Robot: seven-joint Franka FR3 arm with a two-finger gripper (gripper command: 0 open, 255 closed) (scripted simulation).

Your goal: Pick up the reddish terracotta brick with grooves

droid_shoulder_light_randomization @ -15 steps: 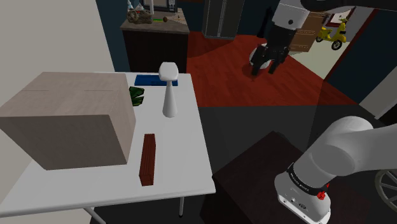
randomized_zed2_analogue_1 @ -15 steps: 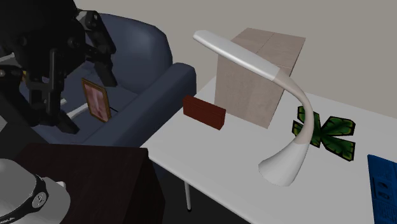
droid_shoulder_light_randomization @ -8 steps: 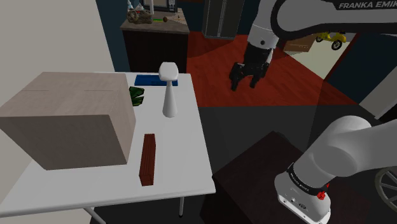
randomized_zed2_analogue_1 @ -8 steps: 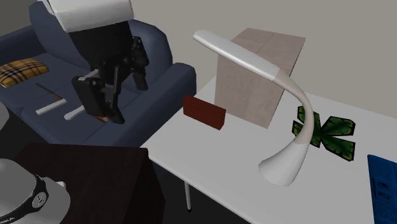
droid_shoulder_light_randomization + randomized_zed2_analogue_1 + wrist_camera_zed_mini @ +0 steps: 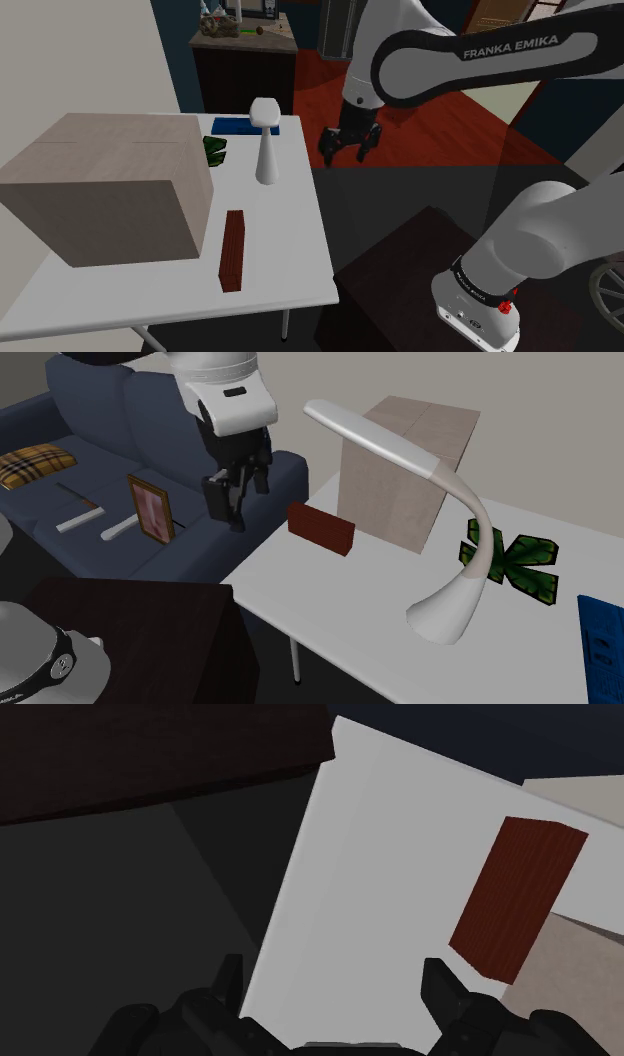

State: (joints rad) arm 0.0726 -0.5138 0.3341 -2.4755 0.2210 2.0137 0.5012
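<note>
The reddish-brown brick [image 5: 232, 250] lies flat on the white table [image 5: 290, 230], just beside the large tan box [image 5: 110, 190]. It runs along the box's side that faces the table's long edge, with a thin strip of table showing between the two. In the second exterior view the brick [image 5: 321, 528] sits by the box's near lower corner. Fine lengthwise lines show on the brick [image 5: 515, 899] in the wrist view, and nothing rests on it or crowds its open long side.

The black gripper [image 5: 349, 155] hangs in the air well apart from the box, out past the white desk lamp [image 5: 266, 140] and beyond the table's edge. Its jaws are spread wide with nothing between them. In the wrist view the gripper [image 5: 333, 979] looks down at the table's edge, and the brick lies ahead and off to one finger's side, not between the two.

As a judgement, the task is in its approach stage, and nothing has been grasped or touched. Left to do: bring the hand over the table toward the box, line the spread jaws across the brick's narrow width, descend, close and lift. The box's closeness may leave little room for the finger on that side.
</note>
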